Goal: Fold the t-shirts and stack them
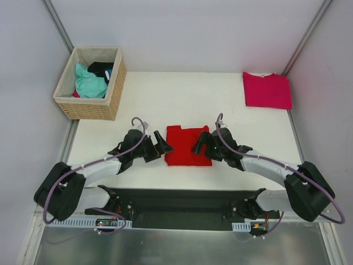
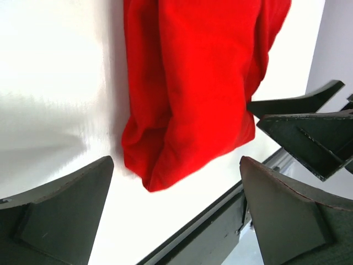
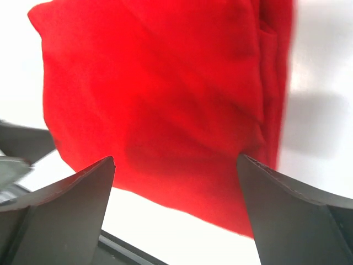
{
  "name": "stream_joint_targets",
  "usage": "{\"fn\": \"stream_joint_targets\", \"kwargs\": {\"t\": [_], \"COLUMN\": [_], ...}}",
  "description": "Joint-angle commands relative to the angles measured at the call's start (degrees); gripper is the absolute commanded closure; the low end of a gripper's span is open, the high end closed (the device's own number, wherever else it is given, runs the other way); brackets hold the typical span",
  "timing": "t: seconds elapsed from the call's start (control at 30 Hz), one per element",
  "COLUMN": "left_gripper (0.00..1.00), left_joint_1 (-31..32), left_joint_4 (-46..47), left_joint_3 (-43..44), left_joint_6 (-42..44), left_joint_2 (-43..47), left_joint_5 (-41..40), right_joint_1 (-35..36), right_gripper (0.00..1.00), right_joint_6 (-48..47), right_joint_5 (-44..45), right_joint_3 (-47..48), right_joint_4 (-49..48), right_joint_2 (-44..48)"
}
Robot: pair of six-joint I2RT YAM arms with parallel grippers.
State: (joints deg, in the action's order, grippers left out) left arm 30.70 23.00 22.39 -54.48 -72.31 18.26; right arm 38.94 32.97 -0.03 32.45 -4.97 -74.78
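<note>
Top external view: red t-shirt [image 1: 188, 146] lay folded into a compact rectangle on the white table [image 1: 182, 99], near the front edge, between the two grippers. Magenta-pink t-shirt [image 1: 267, 90] lay folded flat at the far right corner, well apart from the red one. Left gripper [image 1: 164, 142] sat just beside the red shirt's left edge, jaws spread wide, holding nothing. Right gripper [image 1: 199, 141] was at the shirt's right edge, jaws also apart, nothing clamped. Both wrist views showed red cloth beyond the spread fingers, ungripped. Wicker basket [image 1: 88, 107] stood at the far left corner with teal cloth [image 1: 88, 83] inside.
</note>
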Motion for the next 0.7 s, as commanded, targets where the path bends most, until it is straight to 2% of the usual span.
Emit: {"fn": "stream_joint_targets", "kwargs": {"t": [0.0, 0.13, 0.33, 0.63, 0.67], "left_gripper": [0.01, 0.01, 0.01, 0.01, 0.01], "left_joint_1": [0.15, 0.24, 1.03, 4.98, 5.33], "left_joint_4": [-16.27, -22.74, -23.19, -3.95, 0.59], "left_joint_3": [6.16, 14.84, 16.81, 6.45, 5.57], "left_joint_6": [5.52, 7.63, 5.61, -0.36, -1.41], "left_joint_2": [10.25, 15.97, 15.98, 10.19, 9.48], "left_joint_5": [-5.68, -5.79, -3.41, -4.02, -3.85], "right_joint_1": [1.14, 1.14, 1.14, -1.84, -2.28], "right_gripper": [0.03, 0.03, 0.03, 0.03, 0.03], "right_joint_6": [-1.85, -5.28, -7.39, -11.43, -11.79], "right_joint_5": [9.52, 11.46, 12.16, 12.87, 12.69], "right_joint_3": [3.66, 9.55, 12.99, 18.35, 19.05], "right_joint_4": [10.06, 15.24, 15.87, 18.32, 18.42], "right_joint_2": [6.05, 5.53, 3.68, 0.78, 0.43]}}
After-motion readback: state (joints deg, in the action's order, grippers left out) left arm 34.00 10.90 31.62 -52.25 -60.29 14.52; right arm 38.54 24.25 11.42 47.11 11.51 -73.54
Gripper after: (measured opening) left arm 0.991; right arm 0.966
